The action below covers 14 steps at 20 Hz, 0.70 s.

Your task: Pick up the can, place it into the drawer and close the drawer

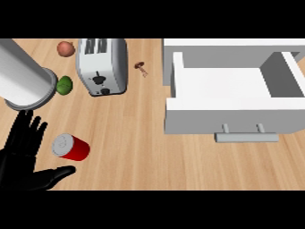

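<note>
We see only one robot hand (16,163), the left one, at about 8 o'clock in the view. It is black and open: its fingers (28,129) are straight and spread toward 12 o'clock, and its thumb (54,174) points toward 3 o'clock.

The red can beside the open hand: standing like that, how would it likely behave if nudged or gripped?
The red can seems to stand upright on the wooden counter, so a nudge would probably slide it or tip it over. It looks like rigid metal, likely to keep its shape when gripped. Its smooth curved wall may slip against the left hand, open beside it.
</note>
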{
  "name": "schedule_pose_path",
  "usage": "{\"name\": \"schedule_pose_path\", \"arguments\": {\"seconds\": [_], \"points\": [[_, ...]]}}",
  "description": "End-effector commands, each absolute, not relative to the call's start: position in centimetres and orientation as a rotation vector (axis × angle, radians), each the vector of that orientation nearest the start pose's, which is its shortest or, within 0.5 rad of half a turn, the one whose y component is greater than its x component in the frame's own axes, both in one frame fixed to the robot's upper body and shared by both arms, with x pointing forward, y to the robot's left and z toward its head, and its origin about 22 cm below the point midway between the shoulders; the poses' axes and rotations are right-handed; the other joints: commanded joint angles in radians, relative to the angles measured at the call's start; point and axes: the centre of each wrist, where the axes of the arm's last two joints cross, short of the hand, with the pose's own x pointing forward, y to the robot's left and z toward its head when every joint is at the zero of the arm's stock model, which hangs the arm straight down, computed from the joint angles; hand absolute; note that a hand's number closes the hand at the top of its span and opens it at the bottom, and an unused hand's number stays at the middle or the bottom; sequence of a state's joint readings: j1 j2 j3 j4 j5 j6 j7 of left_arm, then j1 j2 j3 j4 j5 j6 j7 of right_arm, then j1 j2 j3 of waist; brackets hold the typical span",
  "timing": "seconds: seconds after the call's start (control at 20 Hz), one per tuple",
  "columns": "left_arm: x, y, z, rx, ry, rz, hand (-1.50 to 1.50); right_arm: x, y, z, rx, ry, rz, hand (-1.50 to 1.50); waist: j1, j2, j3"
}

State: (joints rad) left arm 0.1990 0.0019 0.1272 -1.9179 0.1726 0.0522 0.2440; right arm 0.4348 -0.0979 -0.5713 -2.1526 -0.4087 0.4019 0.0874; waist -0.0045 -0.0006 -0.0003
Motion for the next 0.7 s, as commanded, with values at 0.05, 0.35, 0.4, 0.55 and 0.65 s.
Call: {"name": "schedule_pose_path", "arguments": {"seconds": [0.05, 0.35, 0.4, 0.55, 0.65], "points": [[18.7, 27.7, 1.2, 0.089, -1.473, 0.332, -1.50, 8.0, -37.9, 9.2, -0.207, -1.761, -0.100, -1.50, 0.000, 0.000, 0.000], [17.4, 31.2, -0.7, 0.138, -1.476, 0.340, -1.50, 7.1, -38.6, 9.4, -0.181, -1.763, -0.118, -1.50, 0.001, -0.001, 0.000], [18.7, 30.9, -1.4, 0.152, -1.471, 0.362, -1.50, 6.8, -37.8, 9.6, -0.189, -1.788, -0.085, -1.50, -0.002, 0.000, 0.000], [16.7, 29.3, -3.9, 0.169, -1.470, 0.369, -1.50, 7.8, -38.5, 9.7, -0.190, -1.781, -0.117, -1.50, 0.003, 0.000, 0.000], [17.6, 30.5, -5.7, 0.191, -1.442, 0.372, -1.50, 6.4, -38.2, 10.3, -0.218, -1.782, -0.097, -1.50, -0.002, 0.000, 0.000]]}}
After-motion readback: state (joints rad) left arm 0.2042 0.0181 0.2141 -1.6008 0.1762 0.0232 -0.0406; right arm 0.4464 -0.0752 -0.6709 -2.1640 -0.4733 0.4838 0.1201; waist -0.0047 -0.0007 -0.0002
